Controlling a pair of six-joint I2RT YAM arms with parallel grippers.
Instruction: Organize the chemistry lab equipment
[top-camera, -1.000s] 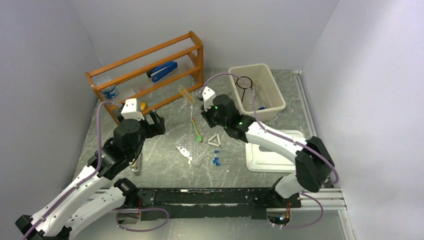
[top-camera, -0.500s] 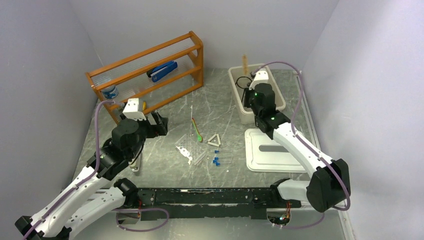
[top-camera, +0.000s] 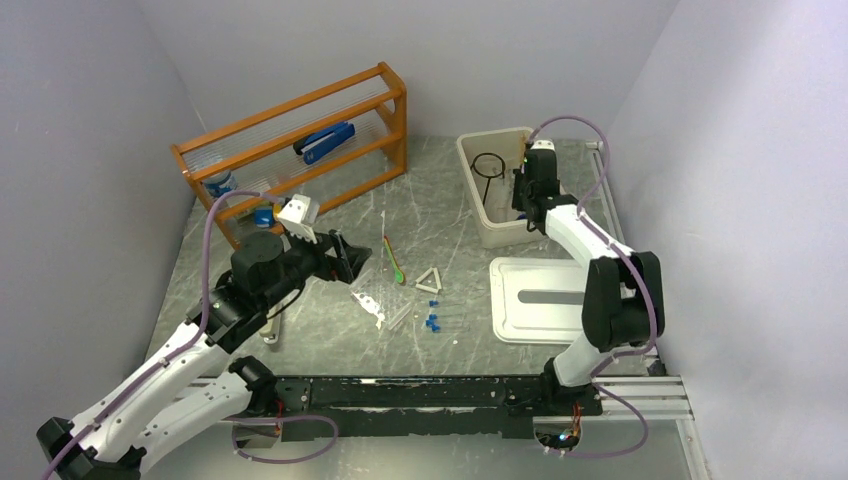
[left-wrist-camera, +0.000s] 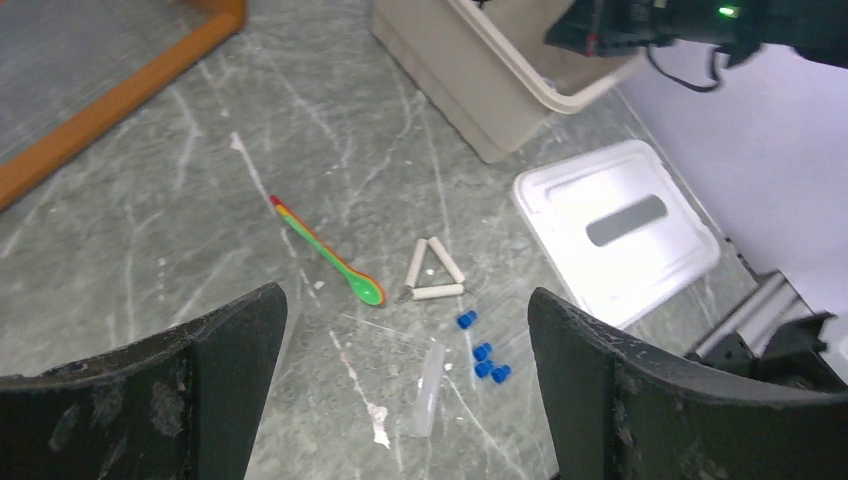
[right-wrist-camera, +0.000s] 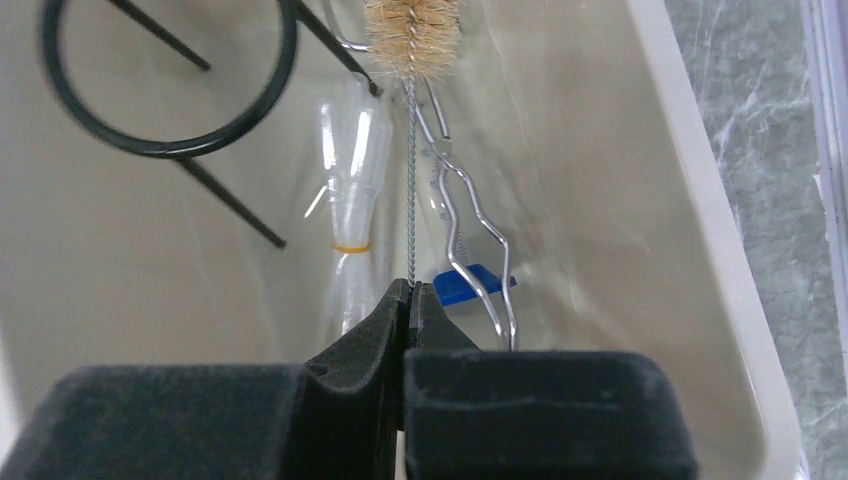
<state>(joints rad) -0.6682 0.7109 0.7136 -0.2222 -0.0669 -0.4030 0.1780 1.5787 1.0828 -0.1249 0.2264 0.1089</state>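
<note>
My right gripper is shut on the twisted wire stem of a tube brush with beige bristles, held down inside the beige bin. In the bin lie the black wire ring stand, metal tweezers, a banded bundle of clear plastic pipettes and a blue cap. My left gripper is open and empty above the table. Below it are the white triangle, blue-capped tubes and the clear rack. The top view shows the triangle, the tubes and the rack.
A green and orange spoon lies by the rack. The bin's white lid lies at the right front. A wooden shelf at the back left holds the blue stapler and a small jar.
My right arm swung from the table's middle to the bin, carrying the brush, and lowered it inside. My left gripper moved right, over the rack.
</note>
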